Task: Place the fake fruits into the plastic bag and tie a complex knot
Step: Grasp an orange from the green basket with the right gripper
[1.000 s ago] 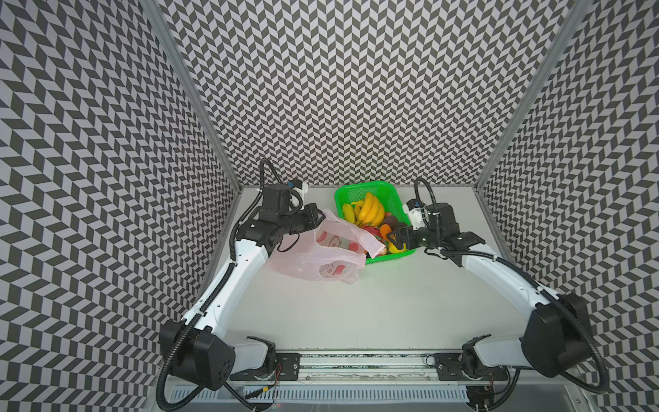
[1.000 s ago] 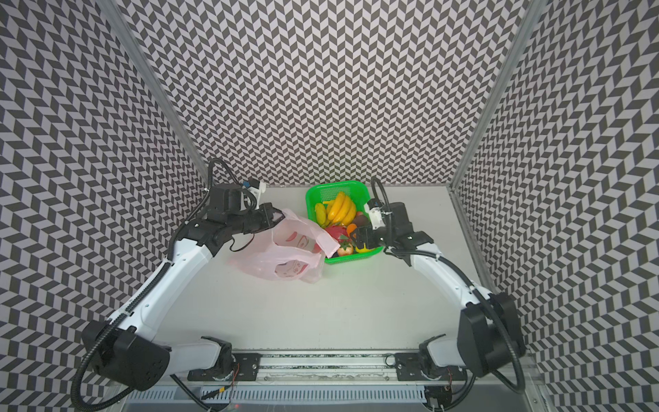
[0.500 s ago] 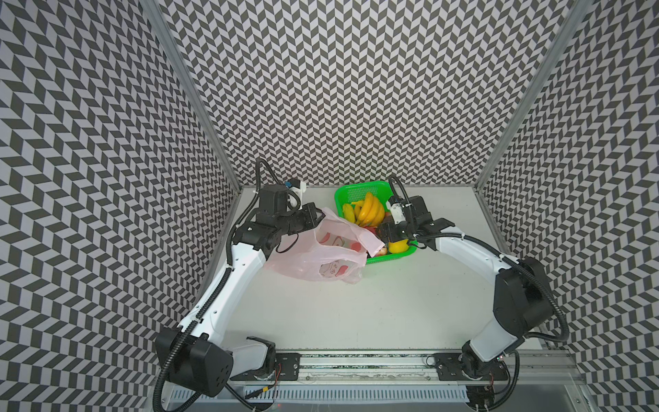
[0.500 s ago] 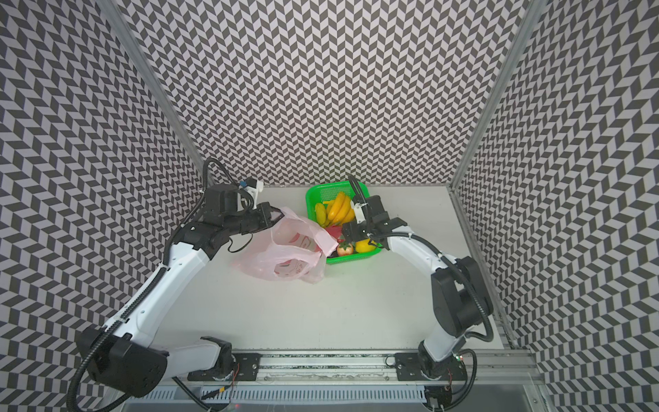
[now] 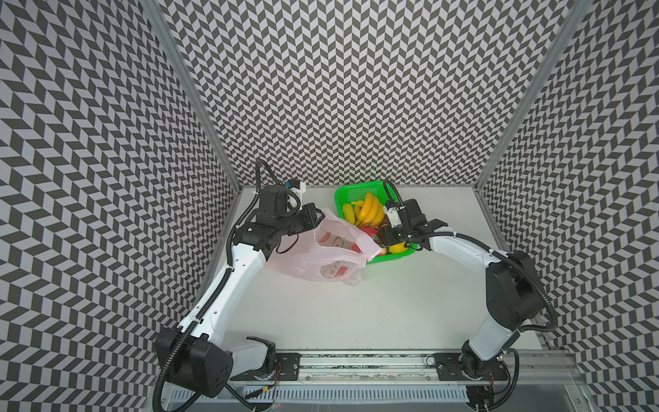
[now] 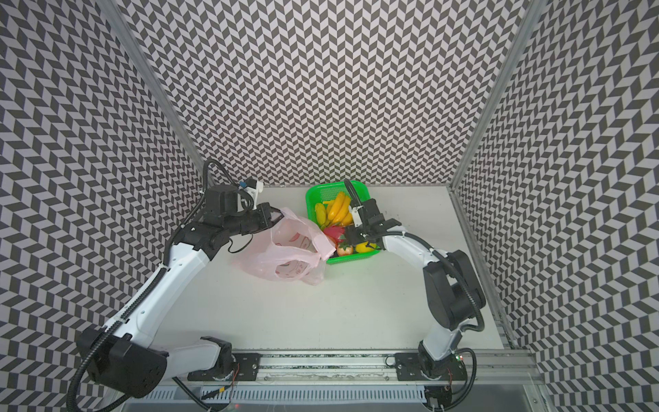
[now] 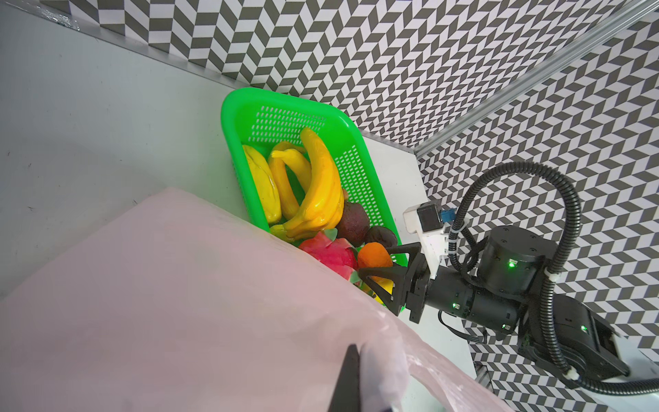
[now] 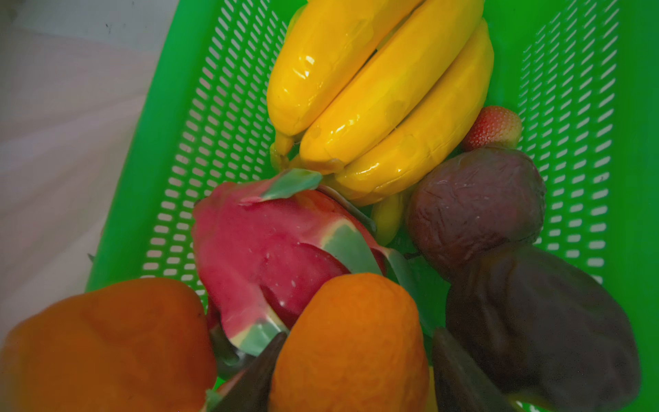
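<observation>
Right wrist view: right gripper (image 8: 359,335) apparently pinches glossy orange (image 8: 349,356); left gripper (image 5: 319,217) clamps crinkly pink bag (image 5: 313,257).

Desk's (image 5: 374,306) front half is wide open, but the pink plastic bag (image 5: 321,257) flops over the green basket's (image 5: 343,188) left rim.

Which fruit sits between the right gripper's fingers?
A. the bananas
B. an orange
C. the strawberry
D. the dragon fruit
B: in the right wrist view, the right gripper has its dark fingers against both sides of the orange, which still lies in the green basket.
</observation>
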### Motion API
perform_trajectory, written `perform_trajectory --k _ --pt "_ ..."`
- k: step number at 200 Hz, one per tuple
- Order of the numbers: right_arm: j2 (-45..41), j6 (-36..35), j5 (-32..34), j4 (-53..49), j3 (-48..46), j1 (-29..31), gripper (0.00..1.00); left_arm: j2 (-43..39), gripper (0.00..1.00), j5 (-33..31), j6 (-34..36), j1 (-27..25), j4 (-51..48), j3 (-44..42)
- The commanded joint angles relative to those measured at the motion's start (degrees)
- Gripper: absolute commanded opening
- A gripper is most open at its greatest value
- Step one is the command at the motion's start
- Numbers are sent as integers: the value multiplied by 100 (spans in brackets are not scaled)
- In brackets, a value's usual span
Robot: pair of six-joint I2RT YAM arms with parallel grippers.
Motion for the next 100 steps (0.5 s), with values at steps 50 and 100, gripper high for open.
perform_trajectory --k 50,100 --pt "-529 -77 81 240 -146 26 28 -136 0 -70 21 26 61 -42" --pt "-1539 -12 -120 216 -606 17 23 -122 0 -79 54 28 16 2"
